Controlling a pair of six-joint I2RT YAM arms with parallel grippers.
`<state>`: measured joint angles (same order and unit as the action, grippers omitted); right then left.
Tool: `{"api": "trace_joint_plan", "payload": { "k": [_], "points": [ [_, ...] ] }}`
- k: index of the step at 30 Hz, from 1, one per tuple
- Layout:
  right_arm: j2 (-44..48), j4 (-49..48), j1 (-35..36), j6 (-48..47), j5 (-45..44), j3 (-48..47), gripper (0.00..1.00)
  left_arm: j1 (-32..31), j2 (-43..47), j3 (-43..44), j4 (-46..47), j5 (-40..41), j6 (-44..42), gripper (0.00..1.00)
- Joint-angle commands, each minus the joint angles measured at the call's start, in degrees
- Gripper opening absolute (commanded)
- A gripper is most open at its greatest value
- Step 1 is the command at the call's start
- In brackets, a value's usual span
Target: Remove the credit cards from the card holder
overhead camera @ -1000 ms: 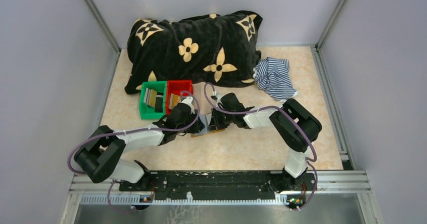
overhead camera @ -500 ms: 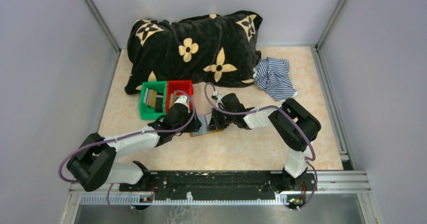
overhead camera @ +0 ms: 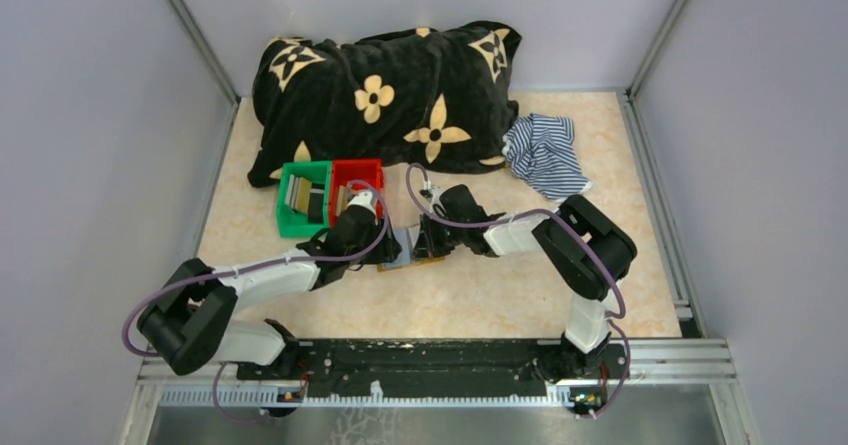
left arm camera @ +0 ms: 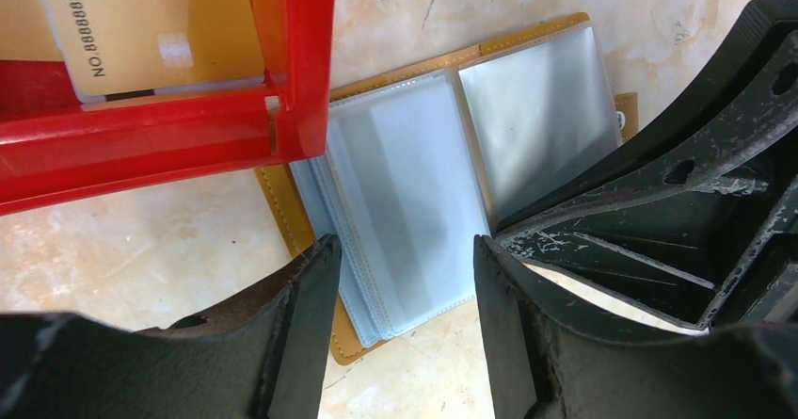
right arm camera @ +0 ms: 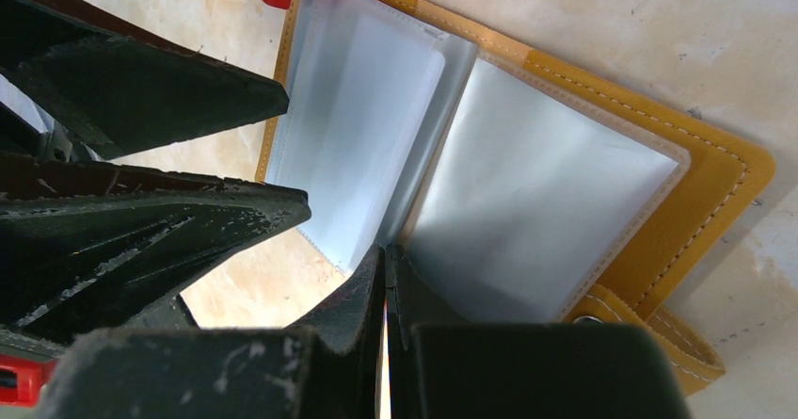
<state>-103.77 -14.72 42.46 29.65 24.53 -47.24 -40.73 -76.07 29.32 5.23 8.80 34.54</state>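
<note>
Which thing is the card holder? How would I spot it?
Find the big black blanket with yellow flowers at the back, then the red bin just in front of it. The card holder lies open right beside that bin; unlike the bin, it is a flat tan-orange booklet with see-through pockets.

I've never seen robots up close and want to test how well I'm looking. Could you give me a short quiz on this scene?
1. True or false: the wallet lies open on the table.
2. The right gripper is: A) wide open, B) shut, its tips at the wallet's fold, C) holding a card.
3. Fill in: the gold card lies in the ___ bin.

Key: 1 true; 2 B; 3 red.
</note>
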Motion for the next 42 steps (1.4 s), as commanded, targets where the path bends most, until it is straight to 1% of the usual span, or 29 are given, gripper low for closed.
{"api": "trace_joint_plan", "payload": {
  "k": [1,12,23,31,39,42],
  "points": [
    [-1.5,0.6,-0.4,-0.3,-1.3,1.1,0.00,0.2,-1.1,0.1,2.9,-2.4,0.1,0.60],
    [-2.6,0.0,-0.4,-0.2,-1.0,1.1,0.00,0.2,-0.4,0.6,3.1,-3.7,0.3,0.60],
    [-2.9,-0.7,-0.4,0.1,-0.6,1.2,0.00,0.2,2.6,1.3,0.5,-3.3,0.0,0.59],
    [-3.1,-0.4,-0.5,0.1,-0.5,0.9,0.00,0.2,1.9,1.7,0.6,-3.8,-0.3,0.60],
    [-3.8,-1.1,-0.8,0.5,0.1,0.8,0.00,0.2,2.9,2.7,-6.9,2.9,-0.7,0.62],
    [-4.1,-1.4,-0.8,0.8,0.5,0.7,0.00,0.2,3.4,2.4,-6.7,2.9,-0.6,0.62]
  ]
}}
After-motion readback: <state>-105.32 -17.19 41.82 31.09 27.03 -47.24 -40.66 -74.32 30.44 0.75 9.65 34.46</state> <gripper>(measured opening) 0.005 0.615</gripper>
